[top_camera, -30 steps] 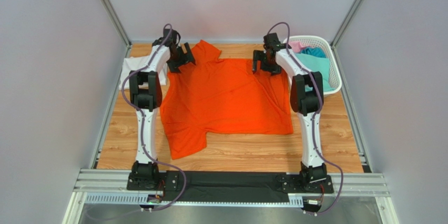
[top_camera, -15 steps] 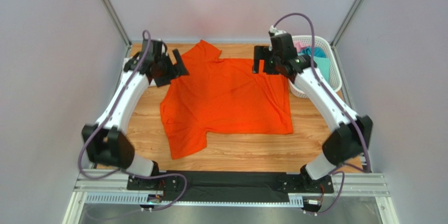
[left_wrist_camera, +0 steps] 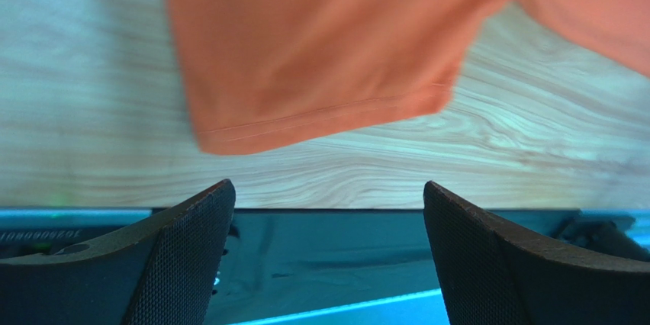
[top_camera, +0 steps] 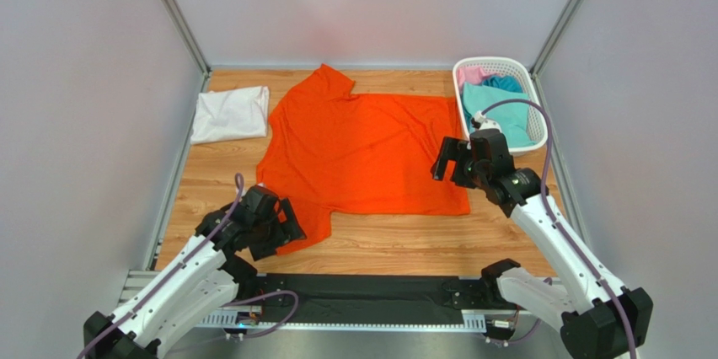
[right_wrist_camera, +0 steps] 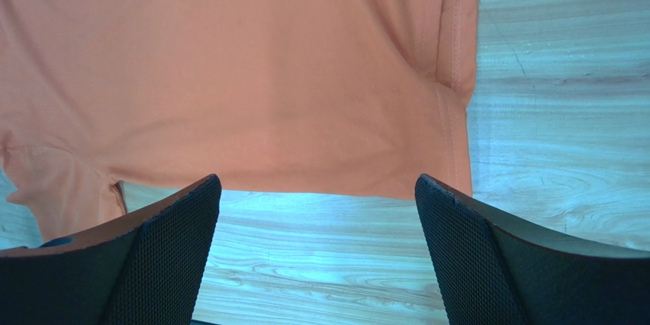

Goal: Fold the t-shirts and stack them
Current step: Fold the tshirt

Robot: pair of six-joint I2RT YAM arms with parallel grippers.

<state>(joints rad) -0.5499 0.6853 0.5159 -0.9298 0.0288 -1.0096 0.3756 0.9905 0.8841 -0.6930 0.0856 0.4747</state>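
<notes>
Early stage. White tee (top_camera: 229,114) looks folded, upper left of desk (top_camera: 396,245). Orange tee (top_camera: 362,152) flat mid-frame, unfolded. Teal tee (top_camera: 497,110), pink tee (top_camera: 472,75), blue tee (top_camera: 504,83) in basket (top_camera: 497,61), upper right. L hand (top_camera: 285,226), R hand (top_camera: 451,161): fingers apart, empty, by Orange tee's lower corners.

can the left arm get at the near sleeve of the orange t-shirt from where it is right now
Probably yes. The left tool hangs open right by the orange t-shirt's near sleeve, which lies flat on the wooden table with nothing between them in the left wrist view.
</notes>
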